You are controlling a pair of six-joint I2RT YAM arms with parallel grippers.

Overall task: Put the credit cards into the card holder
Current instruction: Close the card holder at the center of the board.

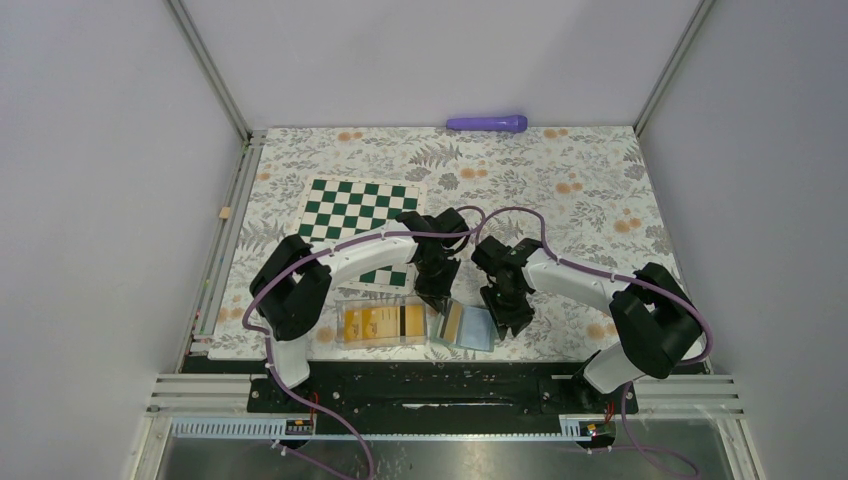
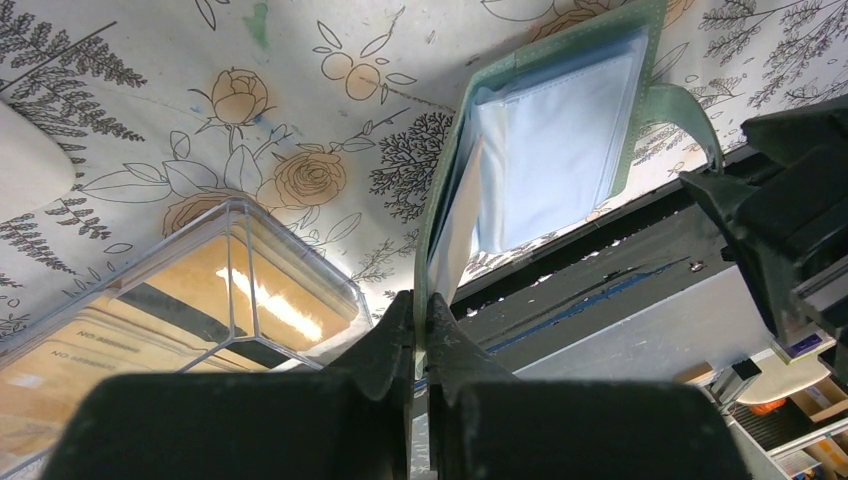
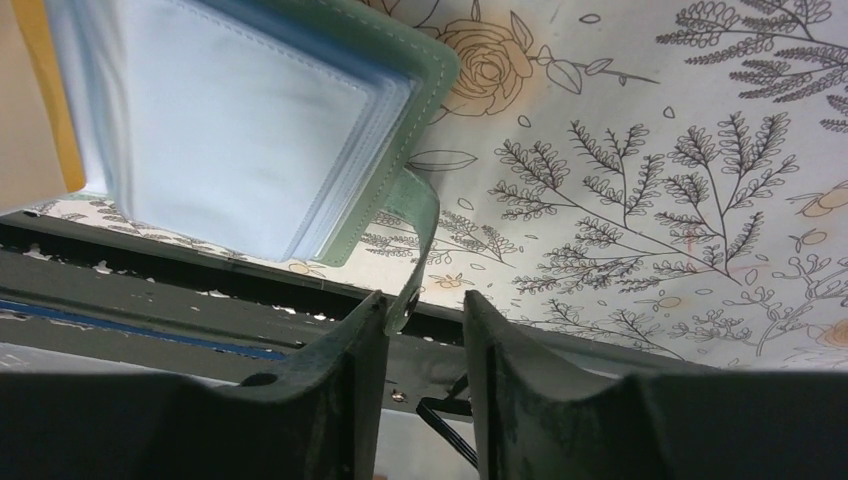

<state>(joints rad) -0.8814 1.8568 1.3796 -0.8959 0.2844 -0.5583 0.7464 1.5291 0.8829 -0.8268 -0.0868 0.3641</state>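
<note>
Your left claw (image 2: 421,318) pinched shut on cover edge of sage-green flat card holder (image 2: 560,130), right claw (image 3: 425,305) parted, gripping nothing, strap end (image 3: 402,308) beside one finger, orange-yellow plastic card (image 3: 58,110) mostly hidden.

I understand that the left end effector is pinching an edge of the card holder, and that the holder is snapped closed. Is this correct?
Only partly. The left end effector does pinch an edge of the card holder, but the holder is open, not snapped closed: the left wrist view shows its light blue inside and its strap hanging loose.
</note>
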